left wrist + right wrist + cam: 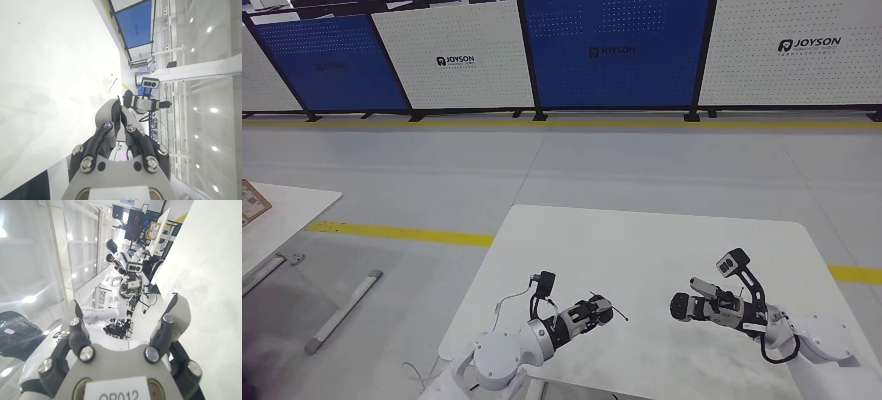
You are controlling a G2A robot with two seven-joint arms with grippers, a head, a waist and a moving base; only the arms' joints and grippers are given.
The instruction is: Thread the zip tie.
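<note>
A thin black zip tie shows just past my left gripper's tips against the white table, with a second short black piece beside it. From above, the zip tie is a fine dark line right at the left gripper. My left gripper is shut, its black pads pressed together; I cannot make out whether the zip tie is between them. My right gripper is open with a wide empty gap. It hovers over the table's right part, facing the left gripper across a short span.
The white table has its front-left edge close under the left arm. A second white table stands far left across the floor. Blue and white partition panels line the back.
</note>
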